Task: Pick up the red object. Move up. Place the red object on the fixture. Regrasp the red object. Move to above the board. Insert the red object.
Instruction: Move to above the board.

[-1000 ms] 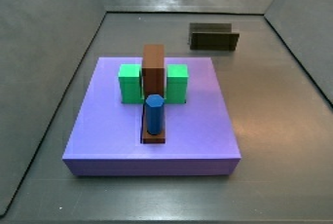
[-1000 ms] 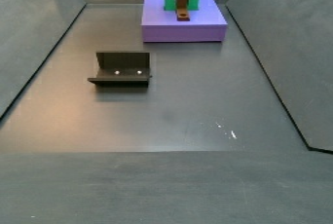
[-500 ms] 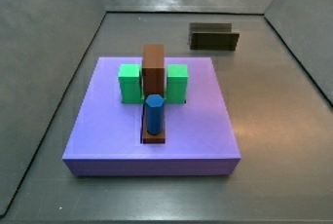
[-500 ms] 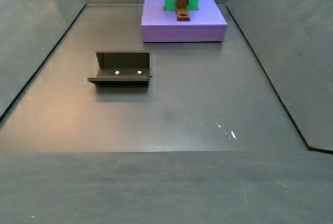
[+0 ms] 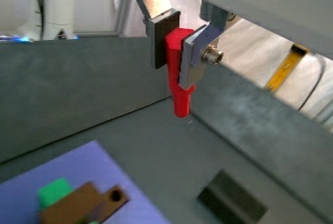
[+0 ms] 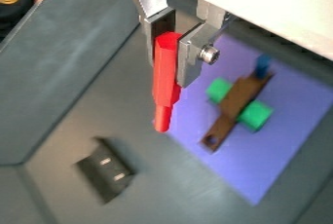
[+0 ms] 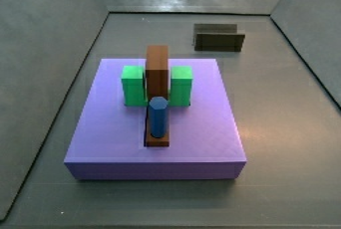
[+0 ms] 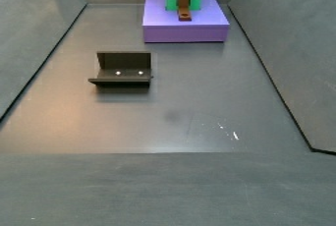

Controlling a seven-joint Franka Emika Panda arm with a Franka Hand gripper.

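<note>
My gripper point(image 5: 180, 57) is shut on the red object point(image 5: 180, 82), a thin red peg that hangs down from between the silver fingers; both wrist views show it point(image 6: 164, 92). The gripper point(image 6: 176, 57) is high above the floor, out of both side views. The purple board point(image 7: 200, 138) lies below and to one side in both wrist views point(image 6: 297, 121). The dark fixture point(image 7: 218, 39) stands on the floor apart from the board and is empty in a side view point(image 8: 124, 70). It also shows in both wrist views point(image 6: 107, 169).
The board bears two green blocks point(image 7: 134, 84), a brown bar point(image 7: 158, 69) and a blue upright cylinder point(image 7: 158, 116). Grey sloped walls point(image 8: 33, 68) enclose the floor on all sides.
A red speck at the upper edge of a side view one second ago has left the picture. Board and fixture have not moved.
</note>
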